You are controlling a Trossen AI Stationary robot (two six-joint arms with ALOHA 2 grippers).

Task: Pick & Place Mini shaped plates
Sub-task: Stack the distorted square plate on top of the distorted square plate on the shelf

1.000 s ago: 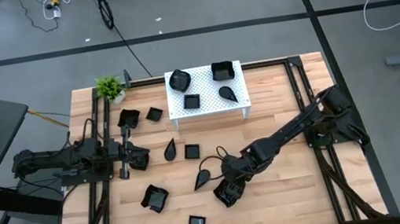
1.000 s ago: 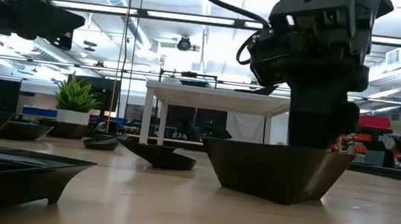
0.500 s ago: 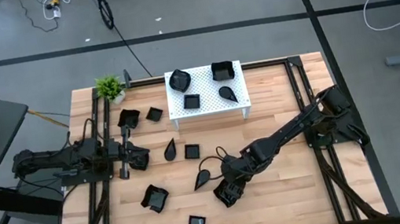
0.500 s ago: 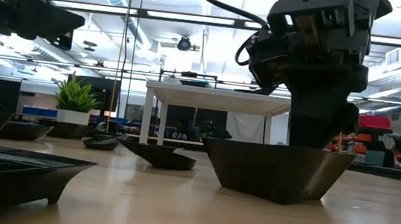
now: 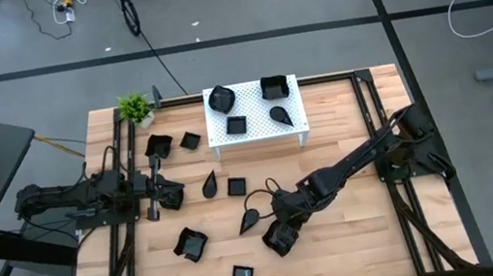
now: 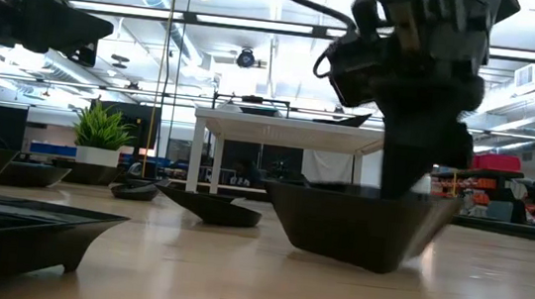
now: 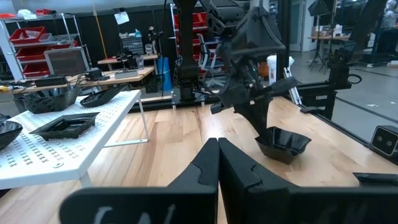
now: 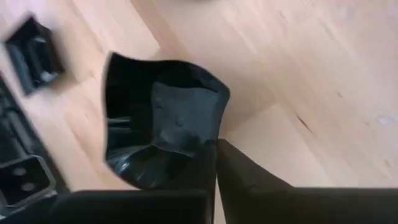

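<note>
Where the overhead camera looks straight down, my right gripper [image 5: 278, 239] sits on the wooden table [image 5: 360, 239], on the front side of the white perforated stand [image 5: 259, 126] and well apart from it, pinched on the rim of a glossy black wavy-edged mini plate [image 5: 277, 242]. My left gripper [image 5: 175, 195] waits off that stand's left front corner, near several more small black dishes on the wood; four others rest on the stand's top.

From table height, the same plate [image 6: 355, 221] shows as a dark flared bowl in front of the stand [image 6: 280, 123], tilted, one side lifted off the wood, with my right gripper [image 6: 399, 178] gripping its rim from above.

In the left wrist camera, my left fingers [image 7: 205, 168] are pressed together with nothing between them; beyond them the right arm holds the plate [image 7: 283, 144] out from the stand [image 7: 68, 140].

In the right wrist camera, my own fingers [image 8: 208, 165] are closed on the edge of the plate [image 8: 165, 121], bare wood beneath it.
</note>
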